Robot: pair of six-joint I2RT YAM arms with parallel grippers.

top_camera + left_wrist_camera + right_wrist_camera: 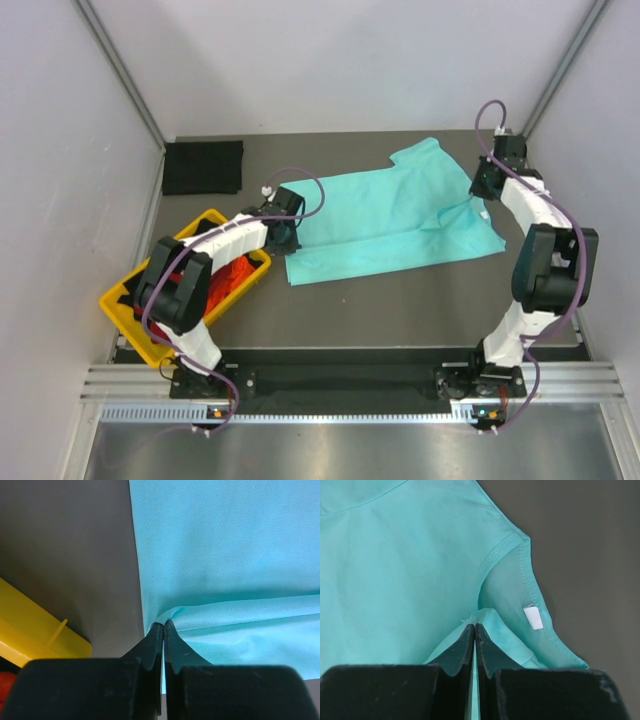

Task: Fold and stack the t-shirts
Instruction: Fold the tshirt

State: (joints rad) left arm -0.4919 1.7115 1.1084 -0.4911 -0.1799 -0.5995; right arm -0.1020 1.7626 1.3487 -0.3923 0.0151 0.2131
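**Teal shirt pinched at hem and collar, near side folded over**

Black cloth [203,167] is laid flat and squared at the back left of the table [400,300]. It is judged to be a finished fold, so that is probably the stack spot.

Yellow tray [120,312] is set at the near left, partly under the left arm. Red cloth [238,272] is bunched inside it, judged to be shirts queued for folding.

Left gripper [163,628] is closed fully on a thin ridge of the mint-teal t-shirt [390,220], about midway along its left edge, which looks like the hem. The cloth is tented at the tips and lies flat beyond them.

The shirt is laid across the middle of the table, its near side folded over, with the hem to the left, the neck to the right and one sleeve pointing to the back.

Right gripper [474,628] is also clamped tight, with a pinch of teal caught just beside the neck opening. The white label [533,617] is seen just right of the tips.

Reasoning:
- Both ends are held on roughly the centre line, likely so the shirt can be lifted taut and creased or shifted as one panel. A one-sided grip would let it sag.
- A lengthwise fold is in place, and wrinkles are seen near the collar.
- Both pinches are shallow, so slip under tension is a risk. How many layers are caught cannot be told.
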